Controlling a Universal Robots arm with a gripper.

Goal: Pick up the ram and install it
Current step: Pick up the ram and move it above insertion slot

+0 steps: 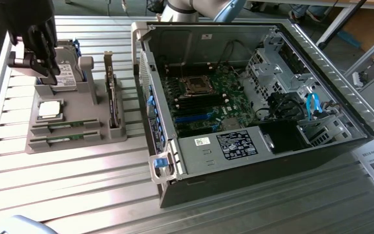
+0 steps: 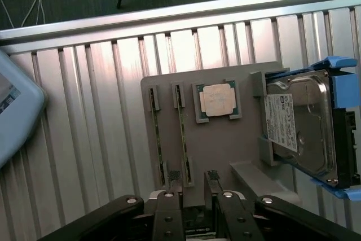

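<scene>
Green ram (image 1: 65,140), grey holder (image 2: 225,145), silver white-labelled hard drive (image 2: 307,122), blue bracket (image 2: 345,86)

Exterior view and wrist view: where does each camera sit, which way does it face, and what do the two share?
Exterior view: raised, angled down on the open computer case and grey holder; the open claw hangs over the holder, and part of the arm shows behind the case.
Wrist view: on the wrist, looking down past the claw's fingers at the holder.
Shared: holder, ram sticks, processor chip, hard drive, slatted table.
</scene>
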